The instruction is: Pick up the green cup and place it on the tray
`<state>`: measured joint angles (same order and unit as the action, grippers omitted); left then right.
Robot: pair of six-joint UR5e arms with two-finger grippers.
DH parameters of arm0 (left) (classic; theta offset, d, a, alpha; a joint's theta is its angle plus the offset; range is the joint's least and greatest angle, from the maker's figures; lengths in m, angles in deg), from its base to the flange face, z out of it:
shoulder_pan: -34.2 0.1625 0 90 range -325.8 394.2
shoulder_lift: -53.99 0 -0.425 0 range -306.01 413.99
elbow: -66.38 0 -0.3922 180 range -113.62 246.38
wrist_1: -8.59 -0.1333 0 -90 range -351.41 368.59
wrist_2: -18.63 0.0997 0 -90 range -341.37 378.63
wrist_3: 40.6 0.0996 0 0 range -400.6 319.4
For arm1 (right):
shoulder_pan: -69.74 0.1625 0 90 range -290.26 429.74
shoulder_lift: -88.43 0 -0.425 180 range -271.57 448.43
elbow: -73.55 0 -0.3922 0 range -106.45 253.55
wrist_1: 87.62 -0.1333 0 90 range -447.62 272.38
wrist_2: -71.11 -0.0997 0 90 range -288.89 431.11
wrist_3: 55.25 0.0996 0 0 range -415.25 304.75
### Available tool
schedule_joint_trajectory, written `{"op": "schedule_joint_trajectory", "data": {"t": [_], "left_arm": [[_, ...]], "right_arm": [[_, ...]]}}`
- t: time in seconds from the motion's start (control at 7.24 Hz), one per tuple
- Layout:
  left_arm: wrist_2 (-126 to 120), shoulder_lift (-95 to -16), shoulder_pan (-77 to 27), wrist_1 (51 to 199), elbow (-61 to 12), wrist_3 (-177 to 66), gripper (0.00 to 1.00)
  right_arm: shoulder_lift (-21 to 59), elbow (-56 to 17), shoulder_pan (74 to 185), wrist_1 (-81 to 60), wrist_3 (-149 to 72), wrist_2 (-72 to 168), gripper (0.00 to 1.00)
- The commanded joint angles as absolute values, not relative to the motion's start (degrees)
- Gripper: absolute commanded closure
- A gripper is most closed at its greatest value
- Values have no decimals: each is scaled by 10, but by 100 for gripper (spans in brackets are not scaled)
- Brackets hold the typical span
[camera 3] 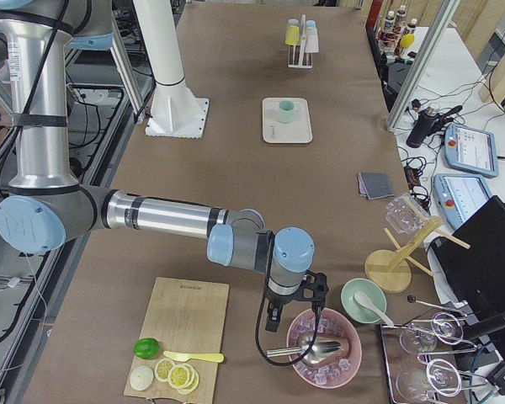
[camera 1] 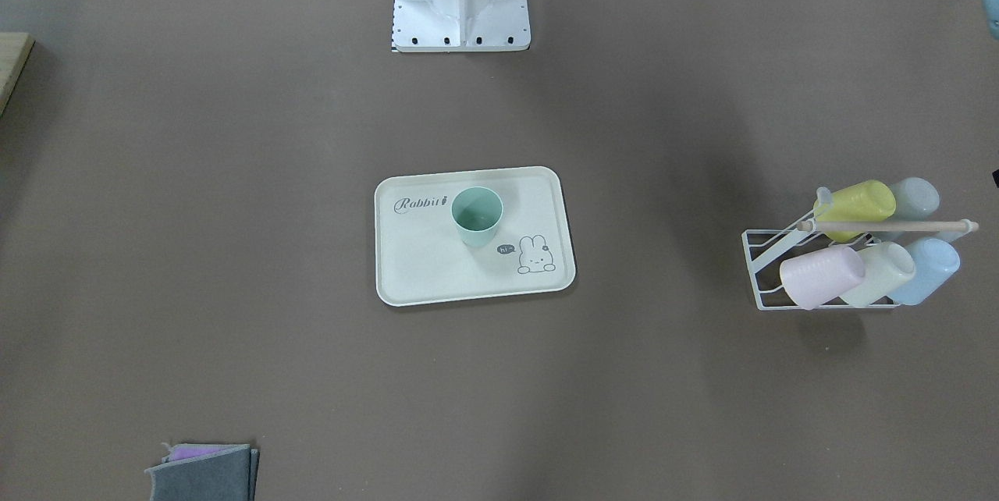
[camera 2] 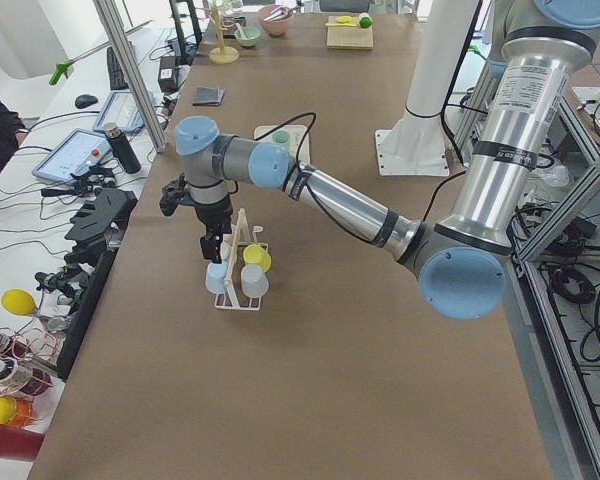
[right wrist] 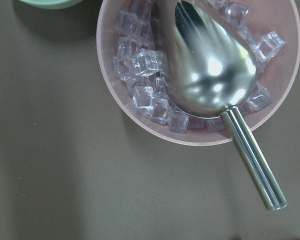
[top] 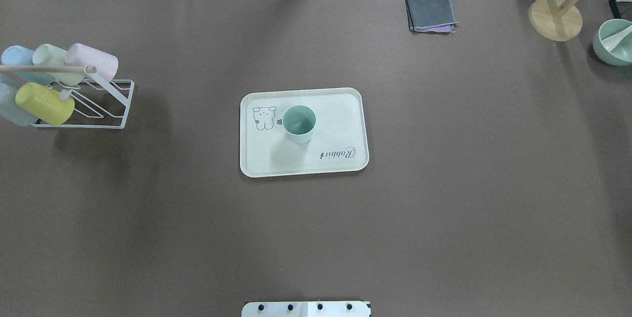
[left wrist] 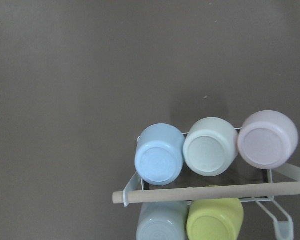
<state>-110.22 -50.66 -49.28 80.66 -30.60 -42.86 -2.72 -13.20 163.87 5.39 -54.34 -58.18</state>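
The green cup (camera 1: 477, 214) stands upright on the cream tray (camera 1: 437, 275), near its middle, between the "Rabbit" script and the bunny drawing; both also show in the overhead view (cup (top: 299, 123), tray (top: 340, 109)). No gripper is near them. My left gripper (camera 2: 212, 250) hangs over the white cup rack (camera 2: 238, 292) at the table's left end. My right gripper (camera 3: 272, 321) hangs by the pink ice bowl (camera 3: 324, 358) at the right end. Neither gripper's fingers show in the wrist views, but both grippers are open.
The rack (top: 118, 104) holds several pastel cups lying on their sides under a wooden rod (left wrist: 215, 192). A metal scoop (right wrist: 215, 65) lies in the ice bowl. A folded grey cloth (top: 430, 12), a wooden stand (top: 555, 18) and a mint bowl (top: 613, 43) sit at the far right.
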Motion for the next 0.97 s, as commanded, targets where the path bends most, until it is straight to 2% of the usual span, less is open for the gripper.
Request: {"op": "schedule_joint_trajectory", "data": {"t": [0.0, 0.14, 0.41, 0.55, 0.69, 0.83], "left_arm": [[-1105, -465, -535, 812, -251, -330, 2], [-1106, -440, -548, 854, -234, -331, 2], [-1107, -439, -574, 861, -199, -323, 2], [-1107, -444, -573, 914, -161, -326, 2], [-1110, -440, -573, 923, -188, -330, 2], [-1131, -439, -573, 924, -184, -331, 2]], "right_arm": [[-27, -132, 1639, 55, -544, -582, 0], [-27, -132, 1639, 54, -544, -582, 0], [-27, -133, 1639, 55, -544, -582, 0], [-27, -133, 1639, 55, -544, -582, 0], [-27, -133, 1639, 55, -543, -582, 0], [-27, -133, 1639, 55, -544, -582, 0]]}}
